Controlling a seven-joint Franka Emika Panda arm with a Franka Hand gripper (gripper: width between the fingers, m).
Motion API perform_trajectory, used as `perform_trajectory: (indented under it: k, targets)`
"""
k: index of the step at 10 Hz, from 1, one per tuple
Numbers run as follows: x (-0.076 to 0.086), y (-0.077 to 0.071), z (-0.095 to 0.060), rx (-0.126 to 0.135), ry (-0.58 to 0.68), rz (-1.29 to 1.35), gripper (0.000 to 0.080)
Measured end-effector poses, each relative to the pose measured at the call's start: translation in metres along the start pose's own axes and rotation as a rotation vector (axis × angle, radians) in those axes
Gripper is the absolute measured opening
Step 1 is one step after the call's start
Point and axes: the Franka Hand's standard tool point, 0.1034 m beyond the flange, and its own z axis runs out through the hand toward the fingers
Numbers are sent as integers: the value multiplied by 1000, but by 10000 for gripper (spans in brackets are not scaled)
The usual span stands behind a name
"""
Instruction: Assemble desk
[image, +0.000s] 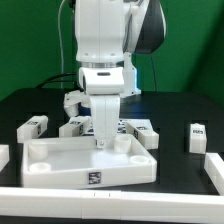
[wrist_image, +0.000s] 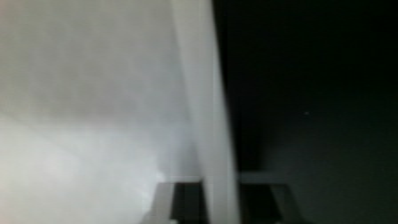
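Observation:
The desk's white tabletop (image: 70, 163) lies rim-up near the front of the black table, with round corner sockets. My gripper (image: 103, 143) reaches straight down onto its far rim and is closing on that wall. In the wrist view the rim (wrist_image: 205, 90) runs as a pale strip between the tabletop's inner face (wrist_image: 89, 100) and the dark table. My gripper (wrist_image: 217, 205) has a dark finger (wrist_image: 187, 205) on each side of that strip. Loose white legs lie behind the tabletop: one (image: 33, 126) towards the exterior view's left, one (image: 70, 126) beside it, one (image: 197, 137) towards the right.
The white part (image: 75, 100) behind the arm is my own. A flat tagged piece (image: 143, 128) shows just past the tabletop's far right corner. White bars border the work area at the front (image: 110, 205), left (image: 4, 155) and right (image: 214, 168).

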Motion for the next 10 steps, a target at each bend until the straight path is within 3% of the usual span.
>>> perform_trajectory:
  k: [7, 10]
  targets:
    - [1, 0, 0, 1, 0, 33, 58]
    - [30, 12, 1, 1, 1, 186, 58]
